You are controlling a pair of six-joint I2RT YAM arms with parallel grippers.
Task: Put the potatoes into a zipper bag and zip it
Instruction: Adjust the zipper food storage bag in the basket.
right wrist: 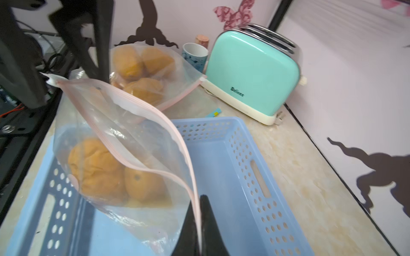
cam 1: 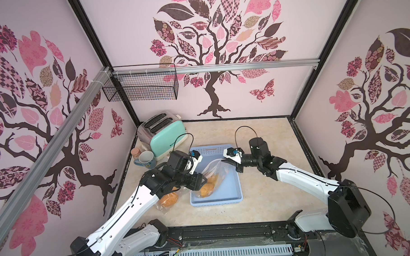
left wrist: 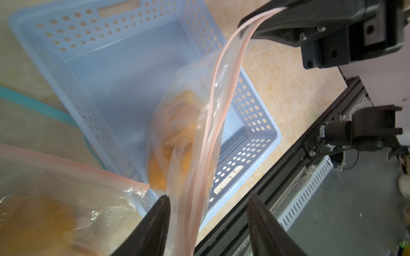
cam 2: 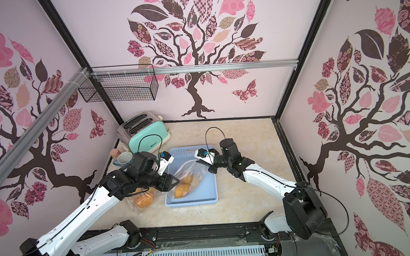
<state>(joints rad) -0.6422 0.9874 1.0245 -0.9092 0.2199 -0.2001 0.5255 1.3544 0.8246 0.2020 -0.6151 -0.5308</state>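
Note:
A clear zipper bag (cam 1: 216,174) (cam 2: 191,171) with a pink zip strip hangs over the blue basket (cam 1: 216,201), its lower end resting inside. Two orange-yellow potatoes (cam 1: 207,189) (right wrist: 97,168) sit in it. My right gripper (cam 1: 224,160) (right wrist: 198,199) is shut on the far end of the zip strip and holds it up. My left gripper (cam 1: 202,180) (left wrist: 208,196) is open at the strip's near end; the strip (left wrist: 213,124) runs between the jaws, close to one finger. Along the middle the two zip tracks (right wrist: 155,137) stand apart.
A second clear bag (cam 1: 169,200) (right wrist: 142,66) holding potatoes lies on the counter left of the basket, partly under my left arm. A mint toaster (cam 1: 167,139) and a mug (cam 1: 146,158) stand at the back left. A black wire rack (cam 1: 141,86) hangs on the wall.

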